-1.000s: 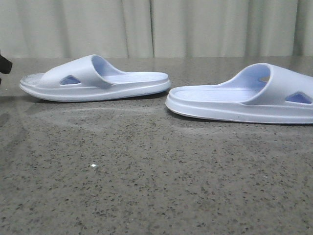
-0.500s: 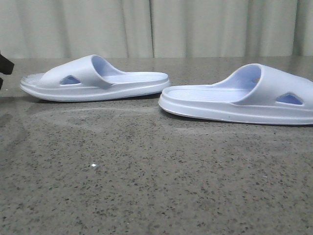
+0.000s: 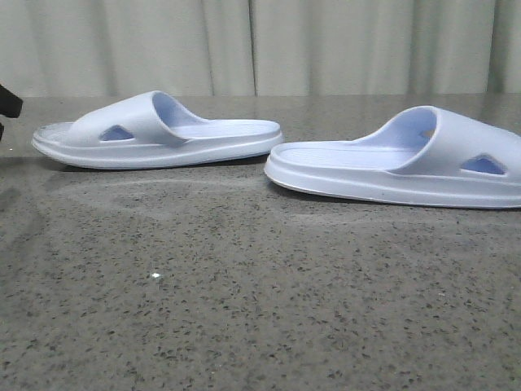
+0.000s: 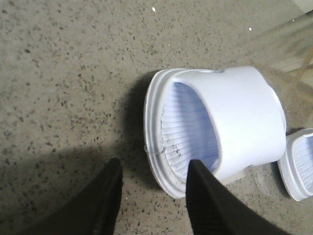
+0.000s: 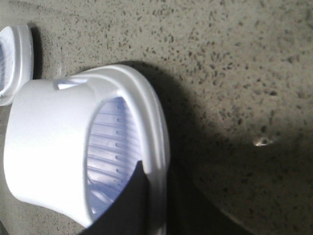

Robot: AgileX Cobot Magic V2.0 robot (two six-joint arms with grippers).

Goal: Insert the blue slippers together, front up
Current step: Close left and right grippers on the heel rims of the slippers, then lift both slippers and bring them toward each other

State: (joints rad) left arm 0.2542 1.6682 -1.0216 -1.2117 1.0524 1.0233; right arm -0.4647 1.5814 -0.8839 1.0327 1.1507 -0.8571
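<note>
Two pale blue slippers lie sole-down on the grey speckled table (image 3: 244, 309), heels toward each other. The left slipper (image 3: 155, 130) lies at the back left and the right slipper (image 3: 399, 159) at the right. In the left wrist view my left gripper (image 4: 151, 183) is open. One finger (image 4: 208, 205) is over the toe end of the left slipper (image 4: 220, 122) and the other is over bare table. In the right wrist view my right gripper (image 5: 159, 196) clamps the toe rim of the right slipper (image 5: 54, 147), with one finger (image 5: 129, 205) on the footbed.
A pale curtain (image 3: 260, 45) hangs behind the table's far edge. Only a black part of the left arm (image 3: 6, 102) shows at the front view's left border. The right arm is out of the front view.
The right slipper slid a little to the left and turned slightly, then stayed still. The left slipper has not moved. The black part at the left border shifted slightly.
</note>
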